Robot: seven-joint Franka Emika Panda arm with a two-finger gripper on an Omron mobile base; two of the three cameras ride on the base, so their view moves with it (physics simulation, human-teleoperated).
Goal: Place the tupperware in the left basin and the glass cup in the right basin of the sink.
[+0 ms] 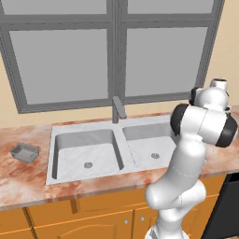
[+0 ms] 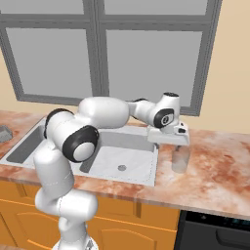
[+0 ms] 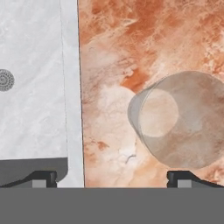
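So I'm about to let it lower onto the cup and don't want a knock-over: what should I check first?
1. Glass cup upright on the counter beside the sink: ok.
2. Fingers spread open: ok.
3. Gripper centred over the cup: not ok; it sits off toward one finger.
4. Right basin free to receive it: ok.
5. Tupperware out of the way: ok.

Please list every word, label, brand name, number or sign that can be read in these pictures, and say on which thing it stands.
None: no readable text in any view.
The glass cup, the tupperware, the sink, the faucet and the counter are plain, without letters or marks.
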